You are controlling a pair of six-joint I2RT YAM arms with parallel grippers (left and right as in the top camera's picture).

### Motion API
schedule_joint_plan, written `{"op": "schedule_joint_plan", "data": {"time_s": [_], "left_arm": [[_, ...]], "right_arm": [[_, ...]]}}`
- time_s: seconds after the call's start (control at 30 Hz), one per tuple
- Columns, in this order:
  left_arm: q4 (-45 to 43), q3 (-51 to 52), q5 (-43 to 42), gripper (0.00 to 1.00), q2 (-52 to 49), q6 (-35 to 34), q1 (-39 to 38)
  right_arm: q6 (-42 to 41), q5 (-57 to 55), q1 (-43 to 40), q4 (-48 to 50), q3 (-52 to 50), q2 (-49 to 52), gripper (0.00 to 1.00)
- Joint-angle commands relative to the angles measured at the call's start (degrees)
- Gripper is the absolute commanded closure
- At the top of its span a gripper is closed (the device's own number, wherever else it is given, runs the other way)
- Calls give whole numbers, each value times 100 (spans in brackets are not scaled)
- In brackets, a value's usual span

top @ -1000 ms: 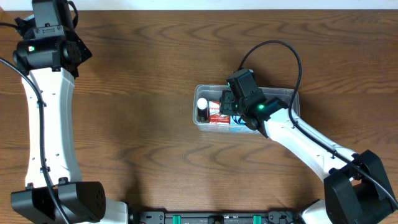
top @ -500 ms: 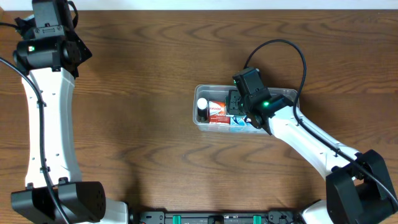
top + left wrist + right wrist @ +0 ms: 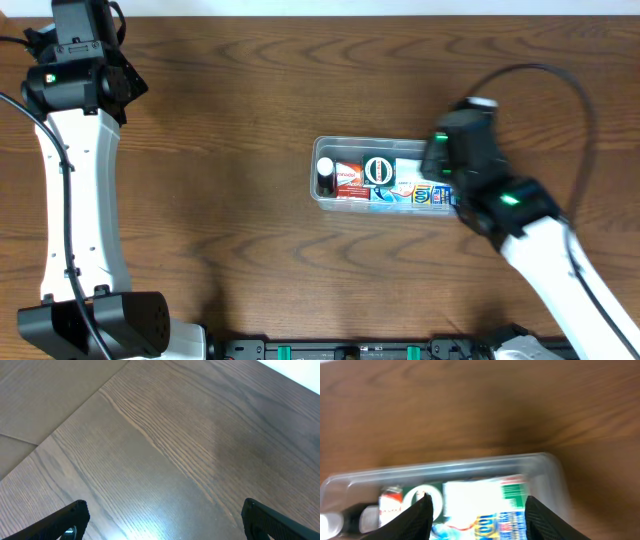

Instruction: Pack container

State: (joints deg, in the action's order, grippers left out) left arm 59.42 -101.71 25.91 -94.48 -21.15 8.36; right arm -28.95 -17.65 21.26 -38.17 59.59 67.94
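The clear container (image 3: 318, 150) sits right of the table's centre. Inside it lie a white-capped bottle (image 3: 325, 172), a red and white box (image 3: 350, 178), a square green box with a round white logo (image 3: 380, 171), a white and green box (image 3: 409, 169) and a blue packet (image 3: 405, 196). My right gripper (image 3: 482, 520) hovers over the container's right part, open, nothing between its fingers (image 3: 415, 517). Its view is motion-blurred, and the container's rim (image 3: 547, 457) shows there. My left gripper (image 3: 165, 525) is wide open over bare wood at the far left back corner, far from the container.
The right arm (image 3: 500, 195) reaches in from the lower right and covers the container's right end. Its black cable (image 3: 560, 85) loops above. The left arm (image 3: 80, 200) runs along the table's left side. Around the container is dark wood tabletop (image 3: 220, 150).
The right gripper has drawn back to the right and risen from the container's middle. The square green box and the boxes it covered now show. The left arm has not moved.
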Motion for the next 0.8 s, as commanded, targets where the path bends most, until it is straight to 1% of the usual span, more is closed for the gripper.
{"op": "schedule_joint_plan", "data": {"time_s": [0.0,0.1,0.23,0.37,0.4,0.47,0.53,0.63,0.77], "left_arm": [[13,-63,92,2,81,-9,9],[13,-63,92,2,81,-9,9],[13,-63,92,2,81,-9,9],[13,-63,92,2,81,-9,9],[13,-63,92,2,81,-9,9],[13,-63,92,2,81,-7,9],[13,-63,92,2,81,-9,9],[13,-63,92,2,81,-7,9],[13,-63,92,2,81,-9,9]], "right_arm": [[505,-155,-286,-168,0,-721,43],[879,-142,-334,-251,0,-1567,42],[916,-144,-334,-177,0,-2802,41],[933,-142,-334,24,0,-4002,36],[933,-142,-334,57,0,-4319,34],[977,-142,-334,94,0,-4822,14],[1215,-140,-334,66,0,-5248,1],[1488,-142,-334,-118,0,-5598,1],[1480,-140,-334,-494,31,-5884,1]]}}
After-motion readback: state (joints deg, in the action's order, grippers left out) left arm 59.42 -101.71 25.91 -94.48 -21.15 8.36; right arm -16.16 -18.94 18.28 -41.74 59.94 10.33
